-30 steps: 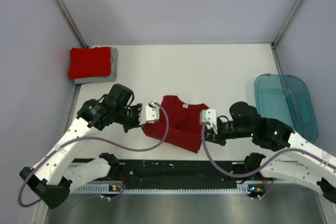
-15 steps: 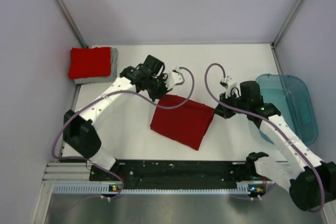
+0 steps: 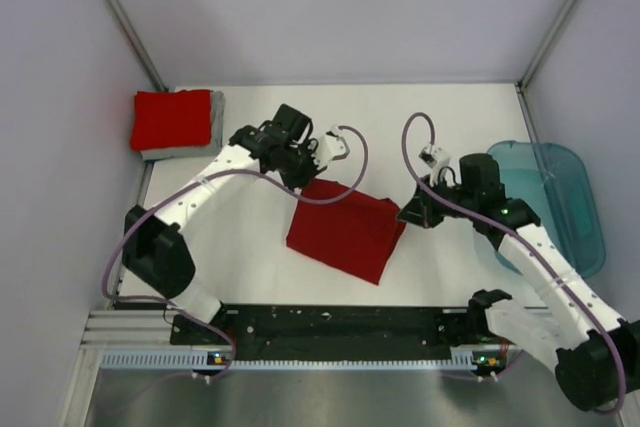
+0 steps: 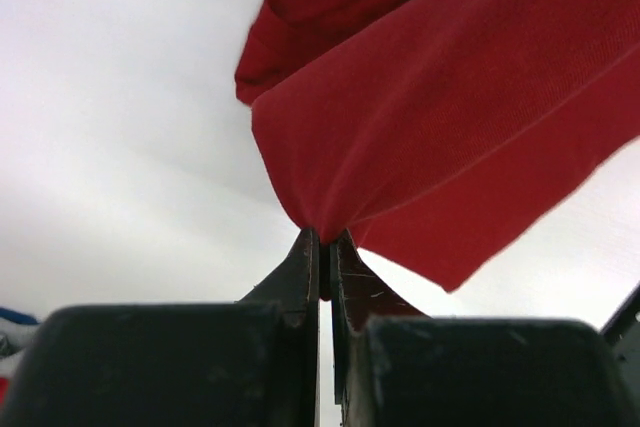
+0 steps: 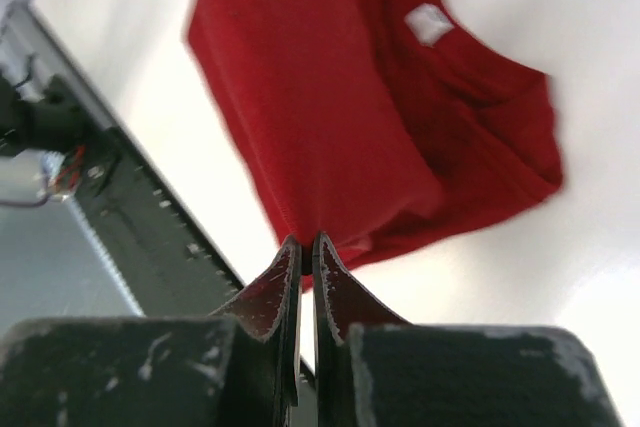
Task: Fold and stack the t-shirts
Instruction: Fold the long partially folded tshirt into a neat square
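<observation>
Far left: bright red shirt [image 3: 170, 117] folded on grey shirt [image 3: 216, 129]. Then left hand [image 4: 322, 239] clenched on dark red shirt [image 3: 345, 232], far-left corner. Shirt lies mid-surface [image 3: 420, 117], folded over, collar label showing. Then right hand [image 5: 306, 242] pinching far-right corner. Cloth looks soft, light and droopy: grip corners, both layers.

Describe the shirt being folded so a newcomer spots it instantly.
On the white table, between the teal tub at right and the folded stack in the far left corner, lies the dark red t-shirt. Unlike the stack's brighter red top shirt, it is pinched by the left hand and right hand.
</observation>
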